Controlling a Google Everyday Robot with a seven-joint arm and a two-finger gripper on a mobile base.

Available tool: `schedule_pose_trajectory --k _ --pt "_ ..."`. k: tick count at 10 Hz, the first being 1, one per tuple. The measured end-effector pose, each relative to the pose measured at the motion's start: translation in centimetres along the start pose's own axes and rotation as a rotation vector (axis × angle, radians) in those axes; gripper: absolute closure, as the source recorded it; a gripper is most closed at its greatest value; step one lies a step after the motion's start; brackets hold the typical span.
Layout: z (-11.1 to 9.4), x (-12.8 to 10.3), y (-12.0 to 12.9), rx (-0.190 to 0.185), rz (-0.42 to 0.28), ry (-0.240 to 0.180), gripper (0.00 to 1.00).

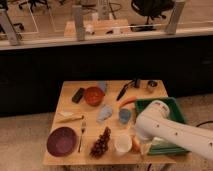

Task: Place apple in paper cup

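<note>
Apple [135, 144] sits just beside the paper cup [123, 144]; the tool [142, 147] hangs at it, spread wide, grip unclear.

Obs: I see wooden table [67, 100] on speckled beige floor [25, 145]. Dark panel wall [50, 65] behind, pale ledge [100, 39] on top, glass partition w/ grey posts [78, 22] above. Beyond glass: wood desk [102, 25], black office chairs [150, 7]. Light dim, warm.
</note>
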Motion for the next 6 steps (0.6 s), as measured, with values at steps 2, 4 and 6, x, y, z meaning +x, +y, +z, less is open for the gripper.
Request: schedule_pose_trajectory --k 2,4,6 --pt "-0.01 0.0 0.0 0.0 0.0 0.0 0.2" --pt "0.0 0.0 0.0 0.0 0.0 0.0 0.2" --pt "0.14 0.06 -0.08 0.002 0.002 -0.002 0.2"
